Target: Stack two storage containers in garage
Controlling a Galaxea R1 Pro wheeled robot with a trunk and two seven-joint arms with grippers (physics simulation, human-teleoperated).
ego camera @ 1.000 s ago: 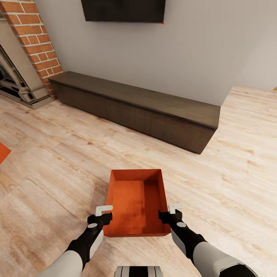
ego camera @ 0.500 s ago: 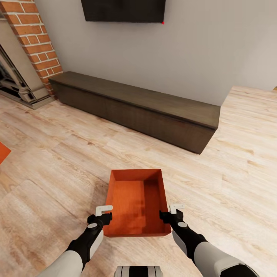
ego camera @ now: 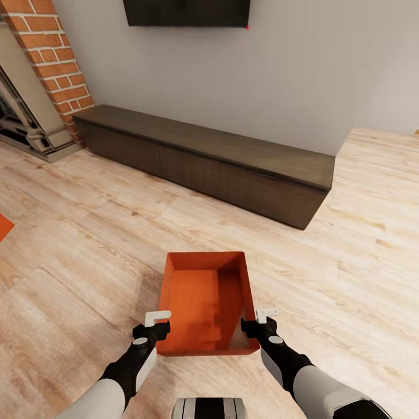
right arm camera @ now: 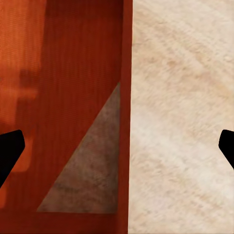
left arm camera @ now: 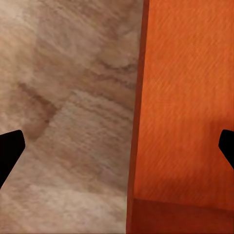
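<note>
One orange-red storage container [ego camera: 203, 299] sits open-topped on the pale wood-plank floor of the living room, right in front of me. My left gripper [ego camera: 156, 323] is at its near left corner, open, its fingers straddling the left wall [left arm camera: 139, 122]. At the near right corner my right gripper [ego camera: 263, 319] is open too, with the right wall [right arm camera: 126, 97] between its fingers. Neither pair of fingers presses on a wall. A sliver of the other storage container [ego camera: 3, 226] shows at the far left edge of the head view.
A long low dark-brown bench [ego camera: 221, 157] runs along the grey wall ahead. The brick fireplace [ego camera: 55, 64] stands at the left and a black TV [ego camera: 186, 11] hangs above. Wood floor [ego camera: 361, 244] stretches to the right.
The whole head view has shifted slightly upward, so the camera moved. Both grippers stay open at the container's near corners and the container has tilted slightly.
</note>
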